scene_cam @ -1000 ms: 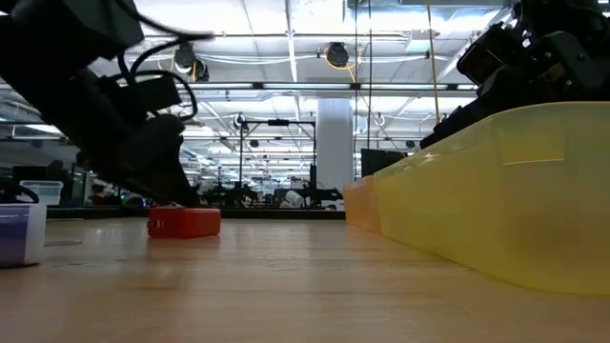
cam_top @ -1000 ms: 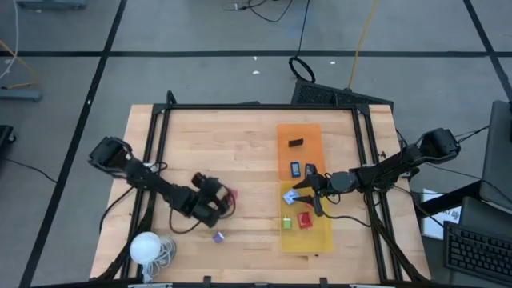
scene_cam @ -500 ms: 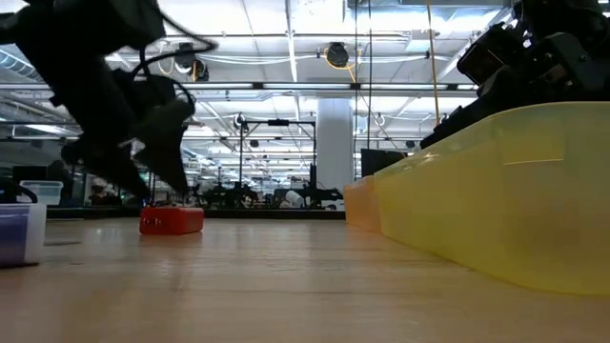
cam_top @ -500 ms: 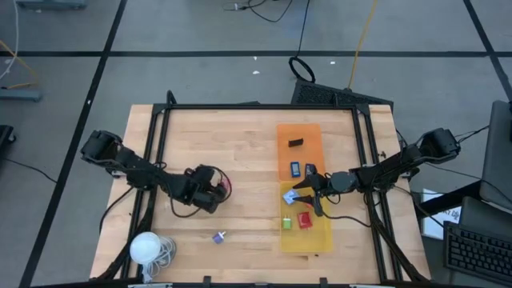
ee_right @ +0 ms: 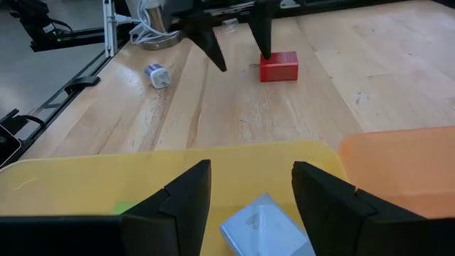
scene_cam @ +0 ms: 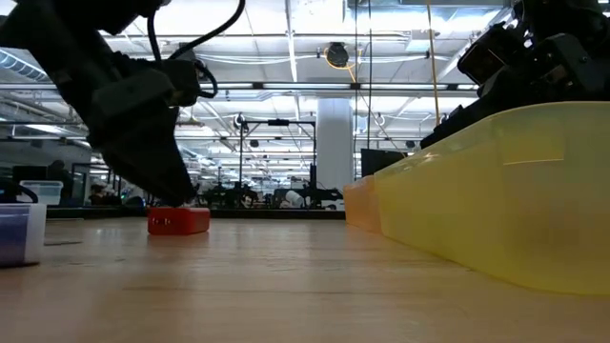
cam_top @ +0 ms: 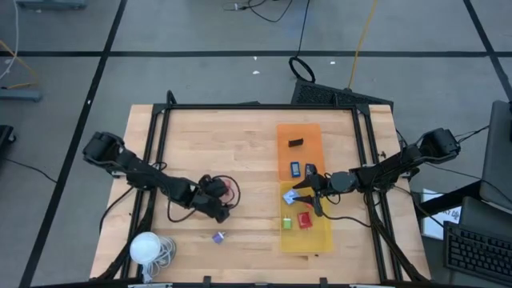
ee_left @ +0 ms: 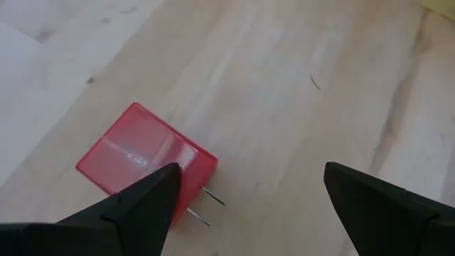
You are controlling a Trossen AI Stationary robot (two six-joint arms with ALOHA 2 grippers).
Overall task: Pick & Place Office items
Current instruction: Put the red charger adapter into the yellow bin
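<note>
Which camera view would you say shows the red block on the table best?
The left wrist view: the red block is seen close up, two metal prongs visible. The right wrist view and low view show it small; in the high view the left gripper mostly hides it.

- Both arms: dark, slender jointed links ending in rounded black base housings.
- Left pincer [cam_top: 223, 210]: black, with looped black cable above its wrist block.
- Left pincer fingers [ee_left: 146, 203]: matte black, wedge-shaped, tapering to points.
- Right pincer [cam_top: 308, 189]: black, with fingers [ee_right: 181, 201] of identical profile.
</note>
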